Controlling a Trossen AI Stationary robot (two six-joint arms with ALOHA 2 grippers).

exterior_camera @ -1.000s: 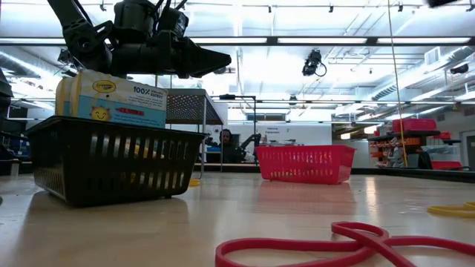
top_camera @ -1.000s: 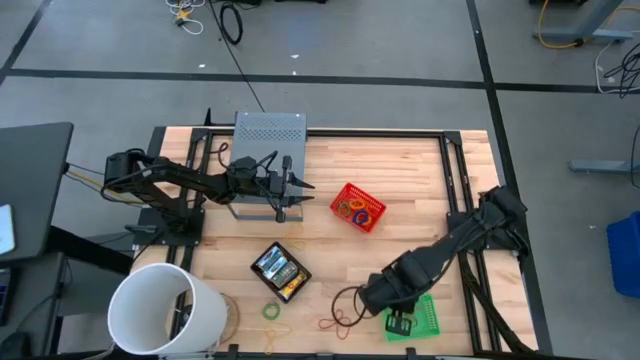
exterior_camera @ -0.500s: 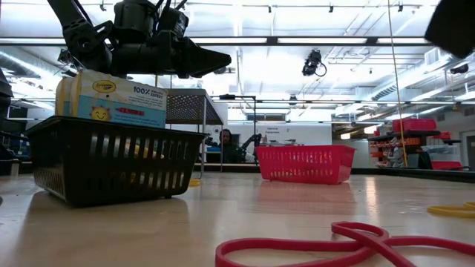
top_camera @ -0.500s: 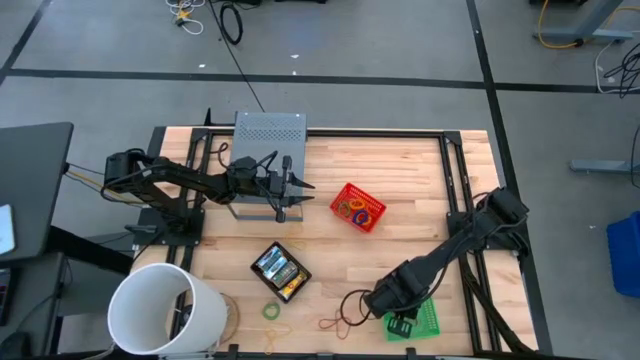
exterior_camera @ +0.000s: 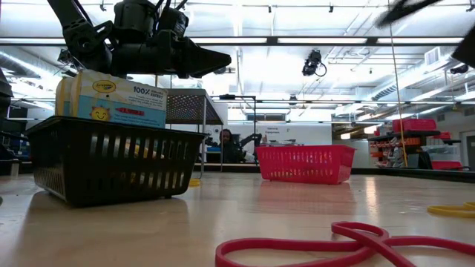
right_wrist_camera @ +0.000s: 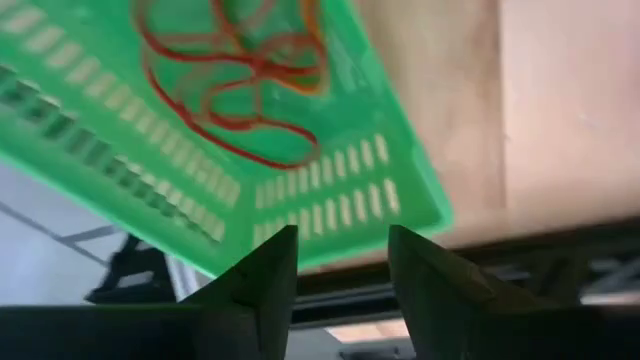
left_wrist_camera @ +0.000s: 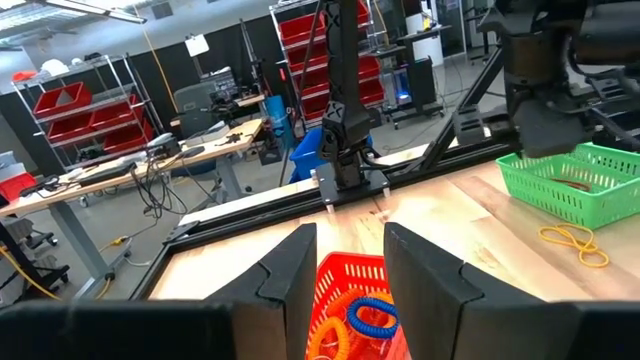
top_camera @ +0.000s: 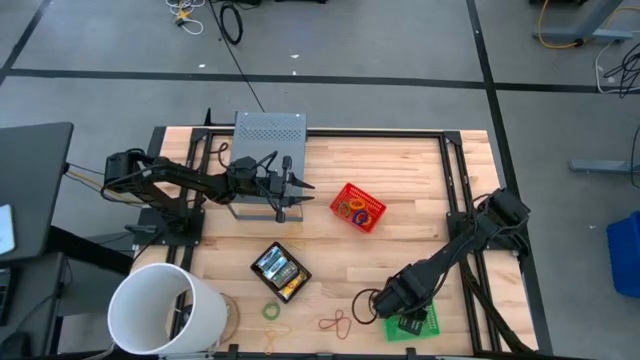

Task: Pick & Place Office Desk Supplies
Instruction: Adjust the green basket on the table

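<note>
My right gripper [top_camera: 395,300] hovers open over the green basket [right_wrist_camera: 300,205] at the table's near right, fingers pointing down. Red and orange rubber bands [right_wrist_camera: 240,60] lie inside that basket. My left gripper [top_camera: 292,190] waits open, raised at the far left, facing the red basket [left_wrist_camera: 350,275], which holds more rubber bands. Yellow-and-blue crayon boxes [exterior_camera: 111,100] stand in the black basket [top_camera: 280,270]. A red-orange band [top_camera: 338,322] and a green loop [top_camera: 271,311] lie loose on the wood near the front edge.
A large white bucket [top_camera: 160,310] stands at the near left corner. A grey perforated metal stand [top_camera: 268,135] sits at the far edge behind my left gripper. A yellow band [top_camera: 275,333] lies by the front edge. Bare wood stretches between the red and green baskets.
My right gripper has moved down and toward the table's right edge, from beside the loose bands to above the green basket. My left arm has kept still.
</note>
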